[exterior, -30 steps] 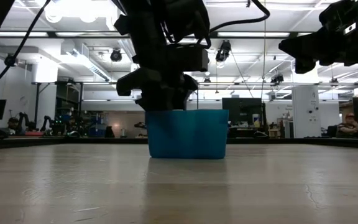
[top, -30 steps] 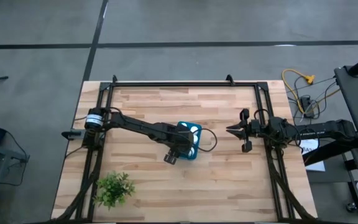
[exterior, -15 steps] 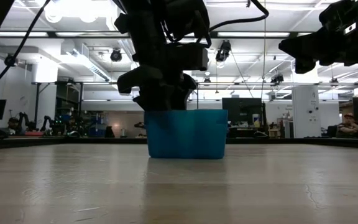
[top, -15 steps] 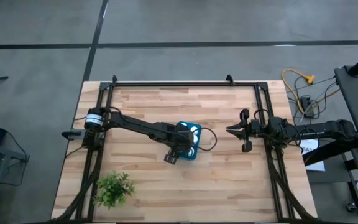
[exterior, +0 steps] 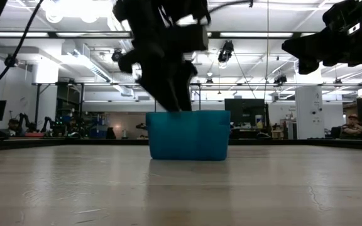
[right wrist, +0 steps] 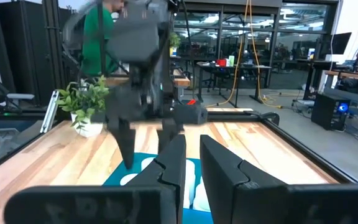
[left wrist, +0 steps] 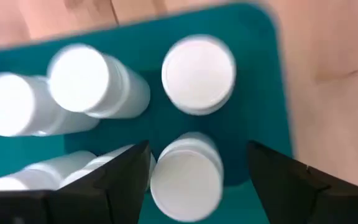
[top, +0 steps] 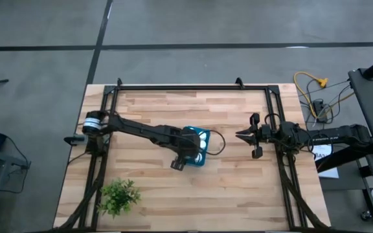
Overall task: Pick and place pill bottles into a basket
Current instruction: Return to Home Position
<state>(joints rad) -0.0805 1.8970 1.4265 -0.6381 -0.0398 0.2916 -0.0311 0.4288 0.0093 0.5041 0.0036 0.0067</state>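
Note:
The teal-blue basket (top: pixel 203 137) stands near the table's middle, and it also shows in the low view (exterior: pixel 187 135). Several white pill bottles lie or stand in it, among them one upright (left wrist: pixel 197 74) and one tilted (left wrist: pixel 95 81). My left gripper (top: pixel 195 146) is open just above the basket's rim, fingers pointing down into it (exterior: pixel 178 103). In the left wrist view the fingers stand on either side of a bottle (left wrist: pixel 188 177) without touching it. My right gripper (top: pixel 239 136) is shut and empty, hovering to the right of the basket.
A small green potted plant (top: pixel 118 196) stands near the table's front left corner. A black frame (top: pixel 193 87) runs along the table's far edge and sides. Bare wood lies between the basket and my right gripper. A person in green (right wrist: pixel 104 37) shows beyond the table.
My left gripper has risen out of the basket and tipped, so that its fingers now end at the rim instead of reaching down inside. The basket and my right arm have stayed where they were.

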